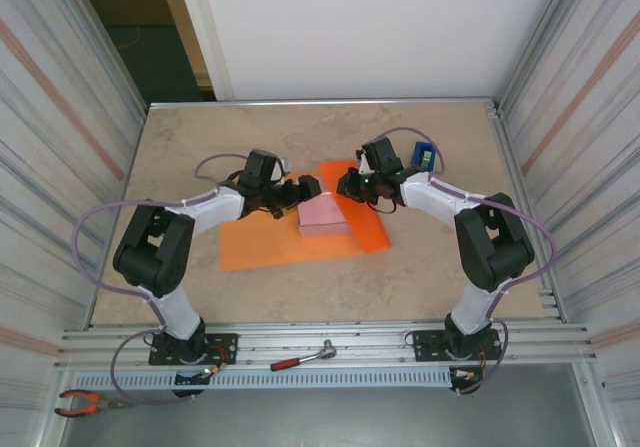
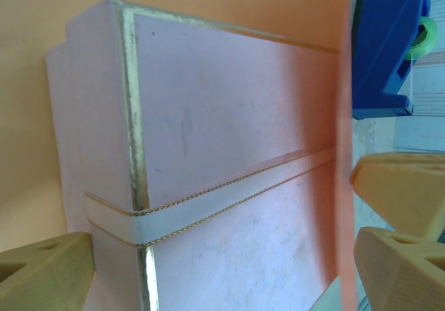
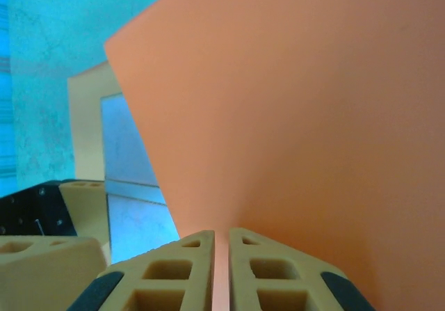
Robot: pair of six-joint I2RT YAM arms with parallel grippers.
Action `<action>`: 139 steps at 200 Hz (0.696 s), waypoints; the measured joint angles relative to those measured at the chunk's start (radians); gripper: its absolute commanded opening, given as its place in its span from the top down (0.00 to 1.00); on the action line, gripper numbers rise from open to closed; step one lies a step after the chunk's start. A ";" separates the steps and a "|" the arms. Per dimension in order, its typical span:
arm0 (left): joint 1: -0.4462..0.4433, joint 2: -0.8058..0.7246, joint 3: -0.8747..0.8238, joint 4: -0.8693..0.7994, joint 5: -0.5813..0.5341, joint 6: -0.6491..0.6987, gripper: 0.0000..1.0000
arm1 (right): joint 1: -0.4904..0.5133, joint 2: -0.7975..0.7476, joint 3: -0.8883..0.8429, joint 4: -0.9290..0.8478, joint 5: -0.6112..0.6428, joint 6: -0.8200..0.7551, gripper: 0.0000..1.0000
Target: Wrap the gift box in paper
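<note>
Flat pale pink gift box (image 1: 322, 217), on large bright orange paper sheet (image 1: 262, 249) on desk (image 1: 420, 277), being straddled by wide-open left hand (image 1: 305, 192), likely for steadying. Sheet's right edge being pinched upright by clenched right hand (image 3: 222, 241), seemingly for folding over box.

The flat pale pink cardboard gift box (image 2: 229, 137) has gold strips along its edges and a white band bordered with gold cord. The thin bright orange paper sheet (image 1: 265, 247) is plain. The blue plastic tape dispenser (image 2: 386, 46) holds a green roll (image 2: 423, 36). The stone-look worktop (image 1: 330, 287) is mottled beige.
</note>
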 measured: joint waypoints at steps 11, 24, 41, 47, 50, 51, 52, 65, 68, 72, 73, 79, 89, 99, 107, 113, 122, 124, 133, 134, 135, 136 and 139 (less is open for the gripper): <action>-0.005 0.020 0.014 0.000 -0.002 0.000 0.05 | 0.007 0.002 0.000 0.004 0.000 0.000 0.88; -0.013 0.038 0.024 0.000 -0.003 0.000 0.05 | 0.018 0.009 0.000 0.011 0.000 0.001 0.88; -0.022 0.048 0.024 0.001 -0.003 0.000 0.05 | 0.025 0.022 0.000 0.015 -0.001 0.001 0.88; -0.022 0.050 0.024 0.002 -0.003 0.000 0.05 | 0.028 0.025 0.000 0.014 -0.001 0.001 0.87; -0.023 0.050 0.024 0.002 -0.003 0.000 0.05 | 0.029 0.026 0.000 0.014 -0.001 0.001 0.85; -0.023 0.051 0.024 0.002 -0.003 0.000 0.05 | 0.029 0.026 0.000 0.014 -0.001 0.001 0.85; -0.023 0.051 0.024 0.002 -0.003 0.000 0.05 | 0.029 0.026 0.000 0.013 -0.001 0.001 0.84; -0.024 0.051 0.024 0.003 -0.003 0.001 0.05 | 0.027 0.024 0.000 0.010 0.002 0.003 0.67; -0.024 0.051 0.024 0.003 -0.003 0.001 0.05 | 0.025 0.024 0.000 0.009 0.002 -0.002 0.62; -0.024 0.051 0.024 0.003 -0.003 0.001 0.05 | 0.022 0.021 0.000 0.005 0.003 -0.001 0.55; -0.024 0.051 0.024 0.003 -0.003 0.001 0.05 | 0.021 0.021 0.000 0.004 0.004 -0.001 0.54; -0.024 0.051 0.024 0.003 -0.003 0.001 0.05 | 0.014 0.014 -0.001 -0.005 0.008 -0.006 0.46; -0.024 0.051 0.024 0.003 -0.003 0.001 0.05 | -0.004 -0.008 -0.006 -0.008 0.009 -0.022 0.38; -0.024 0.051 0.024 0.003 -0.003 0.001 0.05 | -0.032 -0.046 -0.023 -0.019 0.017 -0.032 0.30; -0.024 0.051 0.024 0.004 -0.003 0.002 0.05 | -0.061 -0.080 -0.041 -0.030 0.023 -0.048 0.25; -0.024 0.051 0.024 0.004 -0.003 0.002 0.05 | -0.081 -0.104 -0.055 -0.039 0.026 -0.058 0.22; -0.024 0.051 0.024 0.004 -0.002 0.002 0.05 | -0.115 -0.137 -0.079 -0.049 0.027 -0.077 0.19; -0.024 0.051 0.024 0.004 -0.002 0.002 0.05 | -0.122 -0.143 -0.085 -0.051 0.026 -0.080 0.18; -0.024 0.051 0.024 0.005 -0.002 0.003 0.05 | -0.149 -0.169 -0.109 -0.061 0.030 -0.092 0.17; -0.024 0.052 0.024 0.005 -0.002 0.003 0.05 | -0.150 -0.170 -0.111 -0.061 0.030 -0.094 0.17; -0.024 0.052 0.024 0.005 -0.002 0.004 0.05 | -0.153 -0.174 -0.115 -0.064 0.030 -0.098 0.17; -0.024 0.052 0.024 0.005 -0.002 0.004 0.05 | -0.155 -0.175 -0.117 -0.065 0.030 -0.100 0.17; -0.024 0.052 0.024 0.005 -0.002 0.005 0.05 | -0.159 -0.181 -0.124 -0.070 0.030 -0.105 0.17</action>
